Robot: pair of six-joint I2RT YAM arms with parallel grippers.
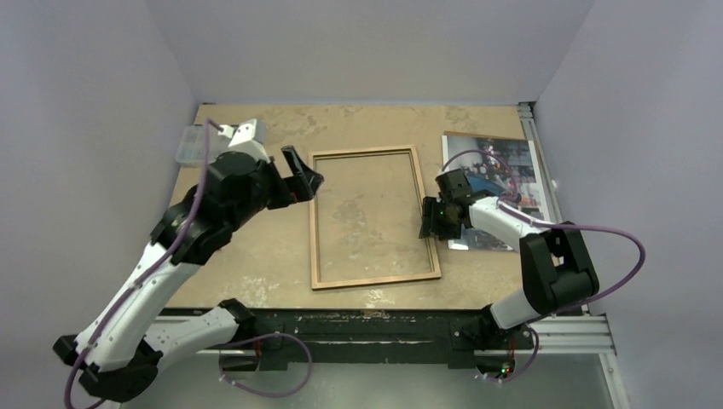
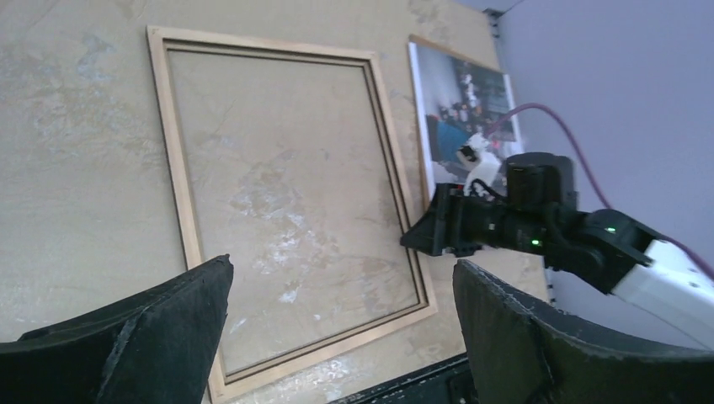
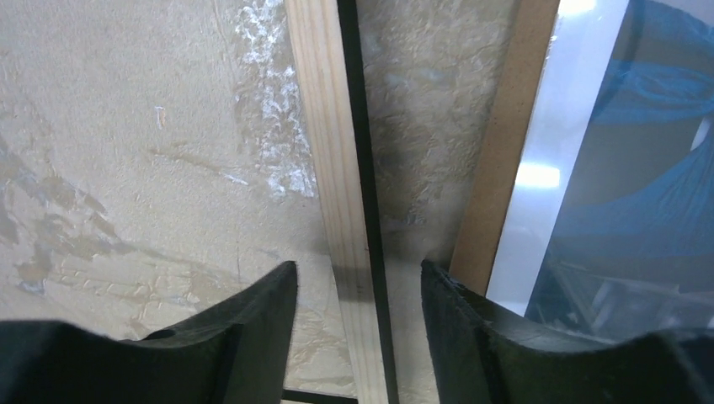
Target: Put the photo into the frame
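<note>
Tan table (image 1: 375, 119): the frame (image 1: 375, 279) lay centre, wood back up, presumably to receive the photo (image 1: 516, 166) lying just right of it; right gripper (image 3: 358, 278) spread astride the right rail, probably to grip it; left gripper (image 1: 298, 175) hovered spread beside the far-left corner.

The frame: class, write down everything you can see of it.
The frame is a thin, empty rectangle lying flat mid-table, light tan wood side up, with a black strip showing along its right rail's outer edge. The bare table shows through its opening. Its long sides run away from the arms. The right claw, open, straddles the right rail; contact cannot be told. The photo lies apart to its right.
</note>
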